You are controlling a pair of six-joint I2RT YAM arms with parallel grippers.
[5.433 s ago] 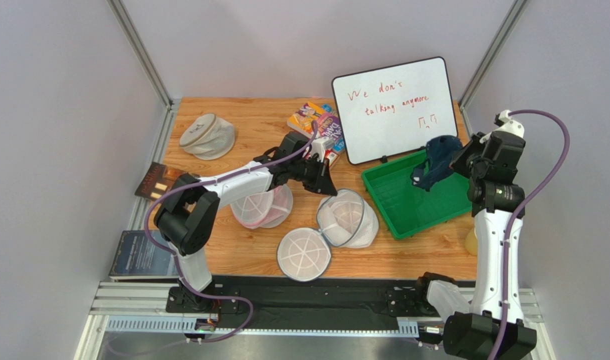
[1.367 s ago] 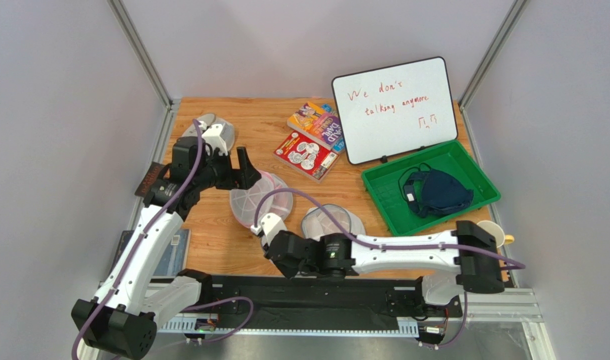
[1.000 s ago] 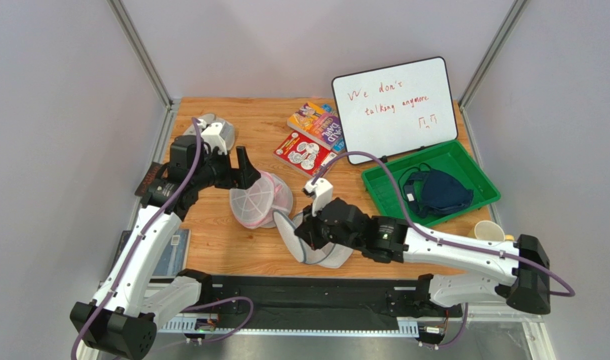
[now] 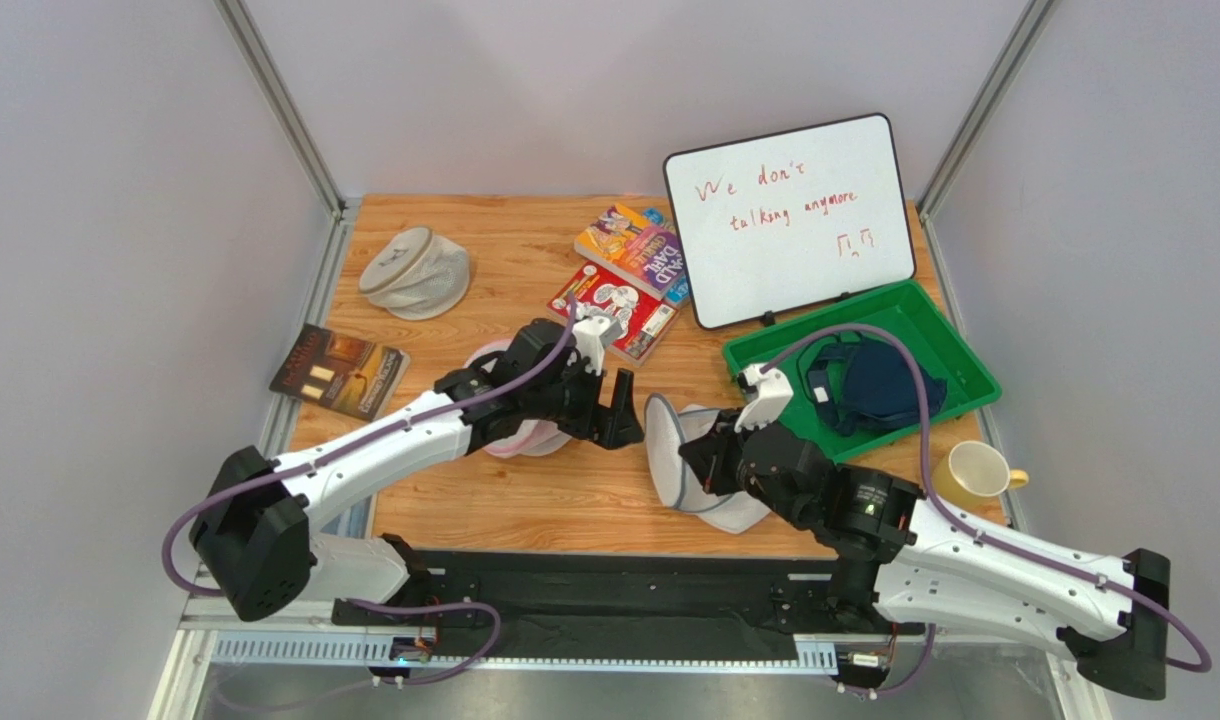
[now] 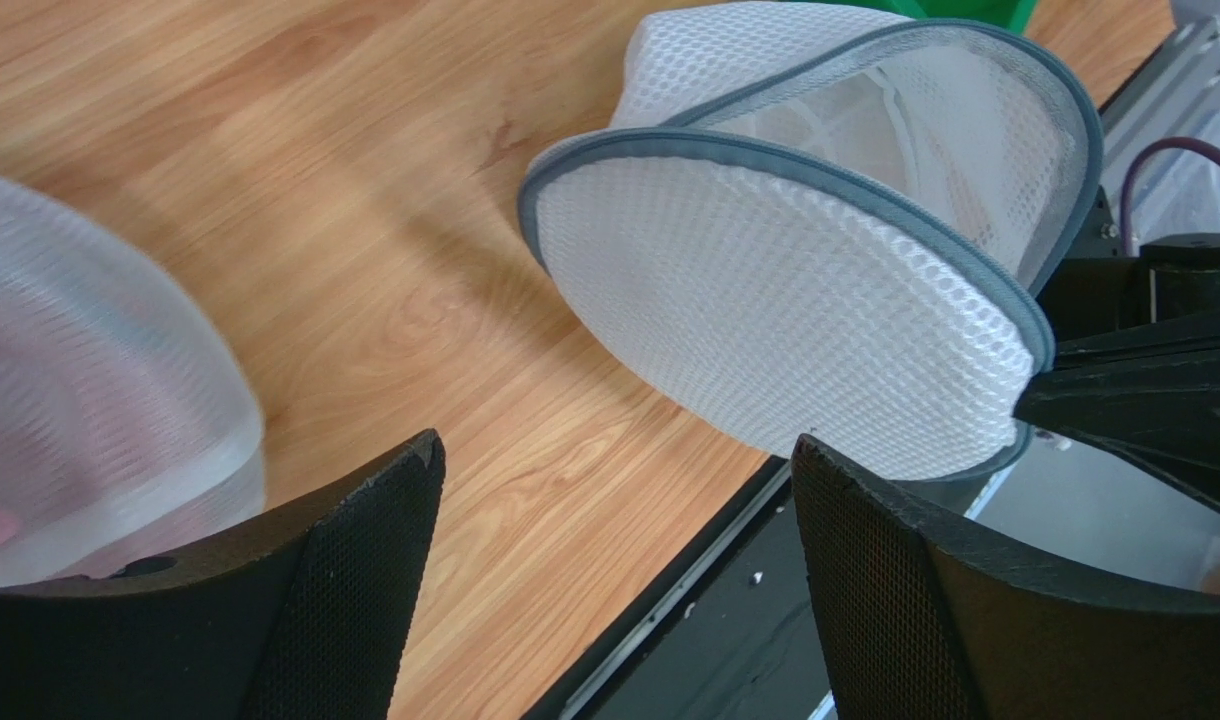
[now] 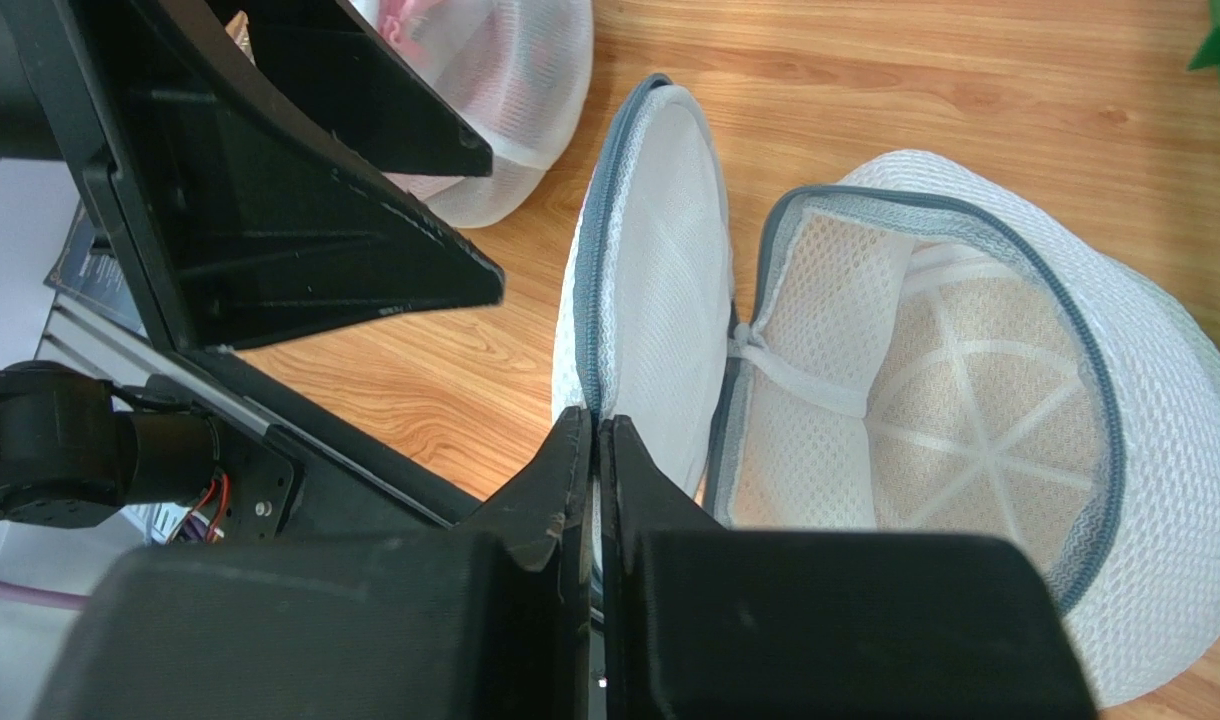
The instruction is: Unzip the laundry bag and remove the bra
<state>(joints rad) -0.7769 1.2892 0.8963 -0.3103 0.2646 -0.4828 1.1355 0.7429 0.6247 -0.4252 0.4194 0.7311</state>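
Note:
The laundry bag (image 4: 717, 495) lies unzipped near the table's front edge, and its round lid (image 6: 654, 285) stands on edge. The open body (image 6: 962, 435) shows only white mesh and spokes inside. My right gripper (image 6: 597, 431) is shut on the lid's grey-blue rim, seen from above as right gripper (image 4: 702, 450). My left gripper (image 4: 619, 414) hangs open just left of the lid, with nothing between its fingers (image 5: 346, 570). The dark bra (image 4: 876, 383) lies in the green tray (image 4: 782, 408).
A pink-tinted mesh bag (image 4: 514, 432) lies under my left arm. A beige-grey bag (image 4: 415, 272) sits at the back left, books and a whiteboard (image 4: 789, 218) at the back. A book (image 4: 338, 371) is at the left, a yellow cup (image 4: 974, 473) at the right.
My left gripper has swung right, across the pink-tinted bag, up to the laundry bag's lid. My right gripper has carried the laundry bag to the right with the lid raised.

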